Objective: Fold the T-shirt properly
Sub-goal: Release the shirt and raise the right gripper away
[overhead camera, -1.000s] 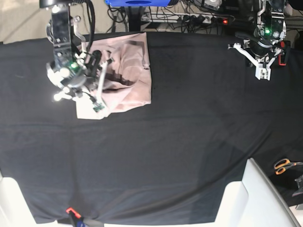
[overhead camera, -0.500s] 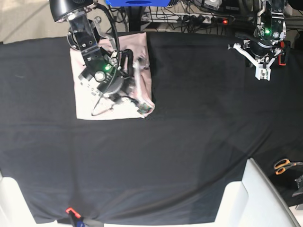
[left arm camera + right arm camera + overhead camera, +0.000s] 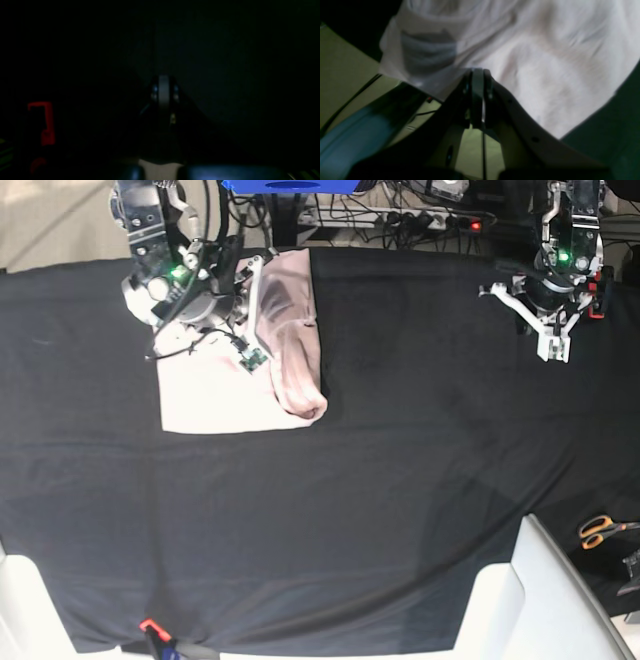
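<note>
The pale pink T-shirt [image 3: 215, 395] lies partly folded at the back left of the black cloth [image 3: 380, 480], with a raised ridge of fabric [image 3: 297, 370] along its right side. My right gripper [image 3: 258, 268] is over the shirt's back edge. In the right wrist view its fingers [image 3: 477, 75] are pressed together, with the shirt's fabric [image 3: 545, 62] at their tip. My left gripper [image 3: 553, 348] is at the back right, far from the shirt. In the dark left wrist view [image 3: 163, 83] it is shut and holds nothing.
Orange-handled scissors [image 3: 600, 530] lie off the cloth at the right. White blocks [image 3: 535, 600] stand at the front corners. A red clamp [image 3: 150, 625] is at the front edge. Cables and a power strip [image 3: 420, 220] run behind the table, next to a blue object [image 3: 290, 185].
My right arm has swung from the shirt's middle to its back edge. The shirt's right side has bunched into a ridge. The left arm has hardly moved.
</note>
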Robot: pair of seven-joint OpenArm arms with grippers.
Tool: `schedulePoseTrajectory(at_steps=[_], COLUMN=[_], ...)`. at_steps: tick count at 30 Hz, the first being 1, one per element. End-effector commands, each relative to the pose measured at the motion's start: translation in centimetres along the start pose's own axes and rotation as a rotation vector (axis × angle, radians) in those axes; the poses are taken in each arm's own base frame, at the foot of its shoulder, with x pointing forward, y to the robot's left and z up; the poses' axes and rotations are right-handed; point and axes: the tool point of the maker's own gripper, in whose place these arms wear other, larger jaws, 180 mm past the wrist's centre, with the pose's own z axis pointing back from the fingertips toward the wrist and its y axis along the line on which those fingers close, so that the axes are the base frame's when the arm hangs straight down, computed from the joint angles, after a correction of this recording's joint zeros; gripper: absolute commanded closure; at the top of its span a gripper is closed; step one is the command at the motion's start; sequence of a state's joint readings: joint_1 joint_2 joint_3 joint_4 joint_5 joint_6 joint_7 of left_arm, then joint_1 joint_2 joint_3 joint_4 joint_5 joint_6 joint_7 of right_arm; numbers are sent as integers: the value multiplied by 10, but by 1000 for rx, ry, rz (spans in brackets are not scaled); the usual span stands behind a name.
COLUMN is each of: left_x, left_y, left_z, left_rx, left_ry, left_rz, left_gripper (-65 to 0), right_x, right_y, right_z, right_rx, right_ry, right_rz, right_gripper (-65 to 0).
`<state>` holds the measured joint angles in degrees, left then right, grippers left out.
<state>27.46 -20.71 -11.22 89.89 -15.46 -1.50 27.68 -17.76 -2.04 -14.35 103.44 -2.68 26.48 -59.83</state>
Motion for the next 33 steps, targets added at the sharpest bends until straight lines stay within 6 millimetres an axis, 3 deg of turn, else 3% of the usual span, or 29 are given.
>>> schedulePoseTrajectory(at_steps=[1, 10, 12, 15, 19, 25, 26, 31, 33], left_x=[8, 8, 8, 9, 21, 52, 60, 76, 71], left_y=[5, 6, 5, 3, -36, -99, -112, -161, -184], left_z=[3, 2, 2, 3, 12, 29, 31, 38, 42], left_rx=[13, 14, 12, 5, -182, -509, -556, -748, -856], left_ry=[-26, -24, -25, -27, -38, -59, -83, -129, -127], left_rz=[-7, -8, -3, 2, 56, 174, 188, 216, 219], left_gripper=[0, 0, 0, 0, 0, 0, -66, -553, -650], right_x=[7, -29, -36, -31, -25, -38, -40, -56, -64], right_y=[7, 44, 50, 48, 30, -13, -22, -54, -59], right_z=[1, -24, -23, -5, 19, 25, 26, 33, 35], right_rx=[31, 156, 166, 137, 57, -66, -90, -169, -181], right_ry=[-37, 18, 31, 5, -19, -32, -44, -39, -23], right_rz=[-12, -72, -76, -68, -108, -226, -248, -312, -299], right_gripper=[-2, -2, -2, -2, -2, -2, -2, 0, 0])
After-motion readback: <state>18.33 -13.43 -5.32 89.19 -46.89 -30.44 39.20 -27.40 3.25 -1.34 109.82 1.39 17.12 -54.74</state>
